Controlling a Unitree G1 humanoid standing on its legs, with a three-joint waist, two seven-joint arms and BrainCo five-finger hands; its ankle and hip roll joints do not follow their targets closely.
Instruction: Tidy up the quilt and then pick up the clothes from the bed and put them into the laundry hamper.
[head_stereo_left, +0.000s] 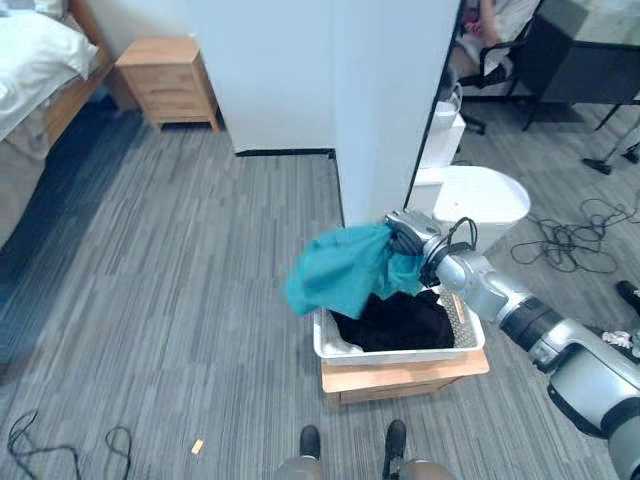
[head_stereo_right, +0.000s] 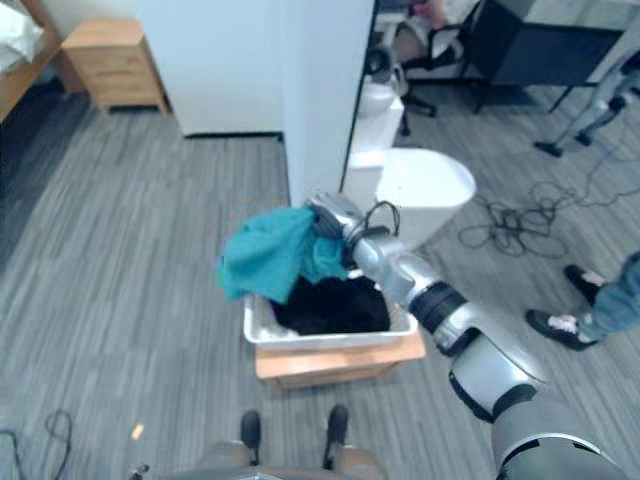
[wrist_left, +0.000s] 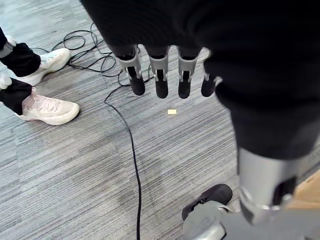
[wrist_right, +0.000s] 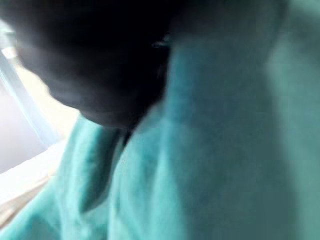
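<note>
White rectangular plastic laundry hamper (head_stereo_left: 400, 354) on low wooden stand (head_stereo_left: 405, 377), black garment (head_stereo_left: 395, 322) inside.
Crumpled teal cloth garment (head_stereo_left: 345, 268) above hamper's left rim, bunched at right hand (head_stereo_left: 408, 236), finger closure hidden; left hand (wrist_left: 160, 75) fingers straight, empty.

Soft matt teal cloth (head_stereo_left: 345, 268) drapes over a smooth white plastic hamper (head_stereo_left: 400, 354) holding black fabric (head_stereo_left: 395, 322), on a pale wooden stand (head_stereo_left: 405, 378).
</note>
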